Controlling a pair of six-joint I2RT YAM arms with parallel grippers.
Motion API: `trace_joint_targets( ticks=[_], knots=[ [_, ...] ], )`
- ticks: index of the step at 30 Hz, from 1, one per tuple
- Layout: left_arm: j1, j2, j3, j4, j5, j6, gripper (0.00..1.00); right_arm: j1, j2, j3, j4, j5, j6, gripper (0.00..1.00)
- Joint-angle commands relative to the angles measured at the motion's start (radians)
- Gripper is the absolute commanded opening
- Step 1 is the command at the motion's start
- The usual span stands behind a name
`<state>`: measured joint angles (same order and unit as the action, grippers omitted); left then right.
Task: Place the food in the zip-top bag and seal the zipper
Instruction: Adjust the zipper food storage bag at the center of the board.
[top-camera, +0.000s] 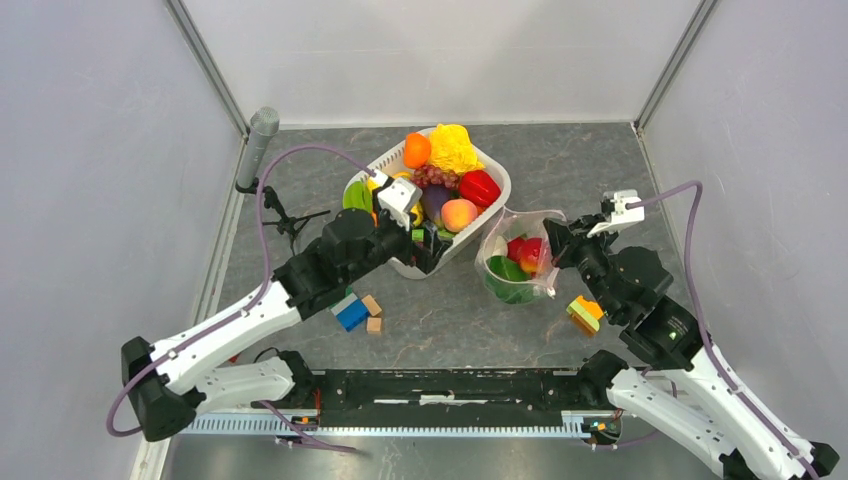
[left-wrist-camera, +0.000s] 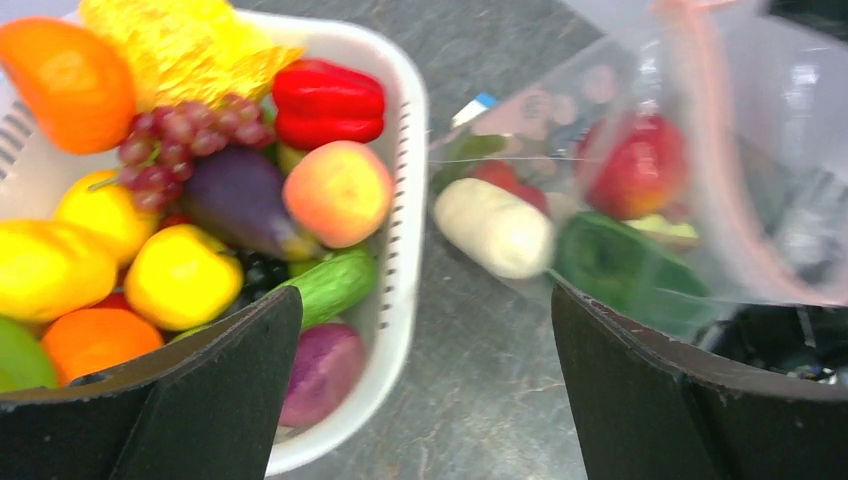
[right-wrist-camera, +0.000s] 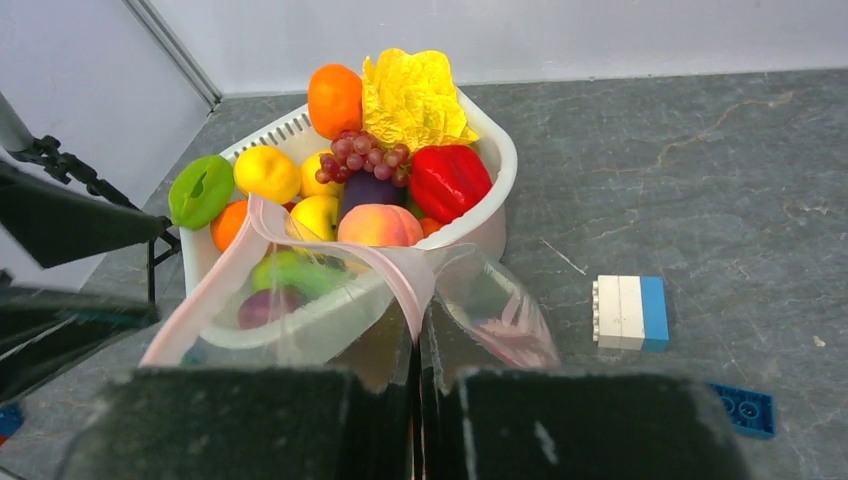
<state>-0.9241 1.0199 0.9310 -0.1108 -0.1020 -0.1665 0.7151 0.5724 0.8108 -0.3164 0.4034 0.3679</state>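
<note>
L gripper (left-wrist-camera: 425, 300) hangs over the white basket (top-camera: 503, 180) at its near rim, jaws spread wide, nothing btwn them. Basket heaped w/ food (top-camera: 459, 214): orange, grapes, peach, red pepper etc. Zip-top bag (top-camera: 515, 268) sits just right of the basket, red, green & white pieces inside. R gripper (right-wrist-camera: 420, 318), also right of the basket, pinches the bag's pink zipper (right-wrist-camera: 400, 270), mouth open
</note>
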Motion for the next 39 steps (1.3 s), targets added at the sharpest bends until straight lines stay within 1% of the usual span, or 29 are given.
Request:
trace_joint_targets(
  ticks=[1, 3, 5, 9, 12, 15, 18, 26, 30, 35, 39],
  knots=[
    [0.108, 0.109, 0.078, -0.035, 0.062, 0.019, 1.0, 0.001, -0.01, 0.047, 0.035, 0.011, -0.054, 0.04],
    [0.147, 0.188, 0.131, -0.037, 0.127, 0.032, 1.0, 0.001, -0.005, 0.047, 0.028, -0.009, -0.066, 0.04],
    [0.164, 0.27, 0.183, -0.02, 0.172, 0.044, 1.0, 0.001, -0.005, 0.042, 0.028, -0.045, -0.079, 0.04],
    [0.184, 0.44, 0.286, -0.016, 0.214, 0.034, 1.0, 0.001, -0.02, 0.024, 0.043, -0.106, -0.101, 0.05],
    [0.188, 0.52, 0.337, -0.024, 0.228, 0.026, 1.0, 0.001, -0.028, 0.033, 0.006, -0.09, -0.104, 0.05],
    [0.19, 0.555, 0.327, 0.008, 0.221, 0.022, 1.0, 0.001, -0.056, 0.016, 0.004, -0.082, -0.1, 0.06],
    [0.191, 0.596, 0.342, -0.009, 0.228, 0.022, 0.99, 0.001, -0.071, -0.006, 0.006, -0.086, -0.087, 0.06],
    [0.191, 0.676, 0.343, 0.04, 0.161, 0.007, 0.97, 0.002, -0.066, -0.059, 0.045, -0.155, -0.049, 0.06],
    [0.197, 0.689, 0.338, 0.072, 0.149, -0.021, 0.95, 0.001, -0.063, -0.08, 0.062, -0.185, -0.034, 0.06],
    [0.204, 0.683, 0.334, 0.106, 0.124, -0.059, 0.97, 0.001, -0.06, -0.1, 0.077, -0.208, -0.025, 0.07],
    [0.206, 0.719, 0.378, 0.106, 0.115, -0.037, 0.98, 0.001, -0.054, -0.11, 0.088, -0.219, -0.023, 0.07]
  ],
)
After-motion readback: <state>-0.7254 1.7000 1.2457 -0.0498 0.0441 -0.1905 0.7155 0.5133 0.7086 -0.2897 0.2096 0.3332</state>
